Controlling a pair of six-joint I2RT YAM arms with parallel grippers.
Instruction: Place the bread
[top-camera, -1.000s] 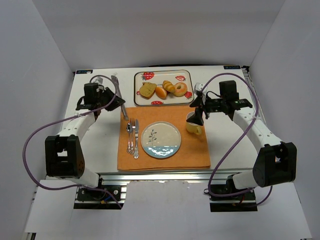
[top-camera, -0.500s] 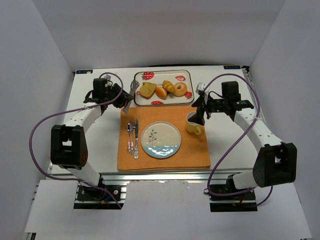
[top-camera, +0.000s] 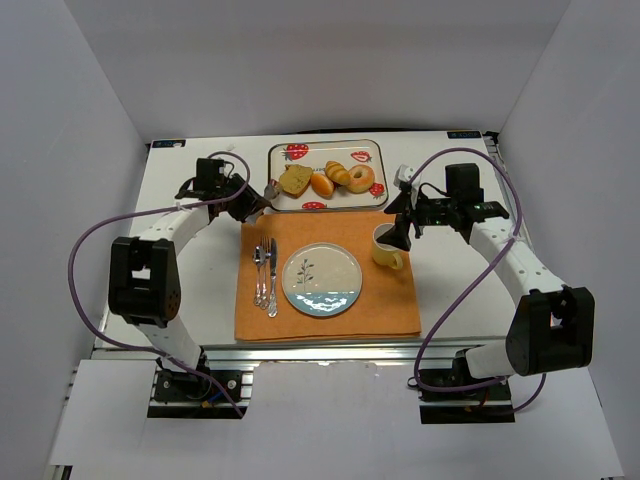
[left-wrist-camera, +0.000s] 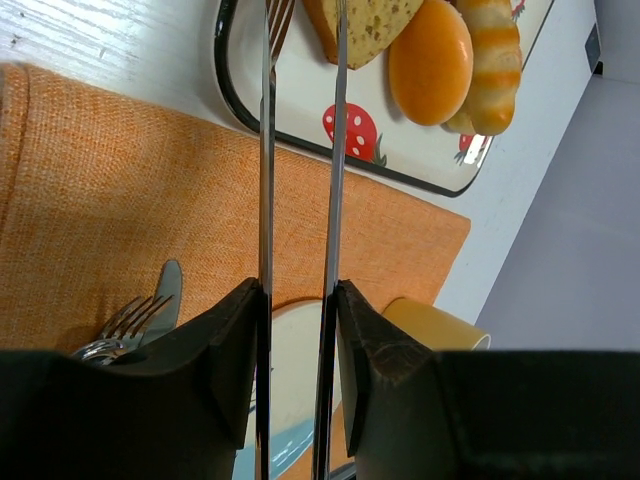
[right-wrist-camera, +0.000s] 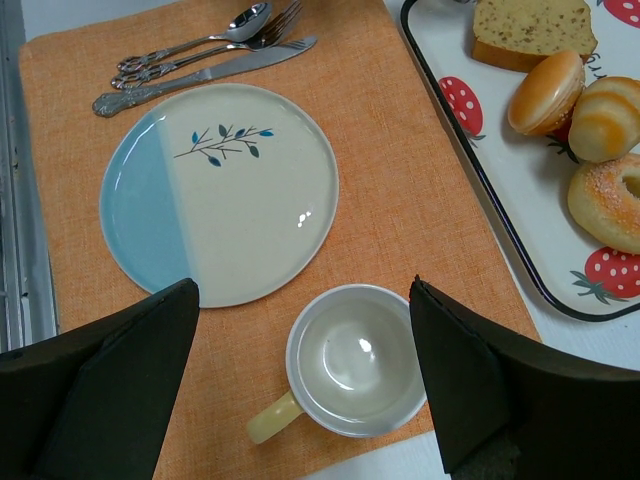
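White wooden table carries an orange woven placemat; a white strawberry-printed rectangular tray lies just beyond the placemat

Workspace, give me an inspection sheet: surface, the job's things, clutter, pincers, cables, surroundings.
Surface: white table, orange placemat laid on it.
Job's things: bread slice, roll, croissant and sugared ring on the strawberry tray; plate on the placemat, bare.
Clutter: mug and cutlery on the placemat.
Pincers: left pincer shut on tongs, tips beside the bread slice; right pincer open above the mug.
Cables: purple cables loop beside each arm.
Surroundings: plain white walls; nothing else seen.
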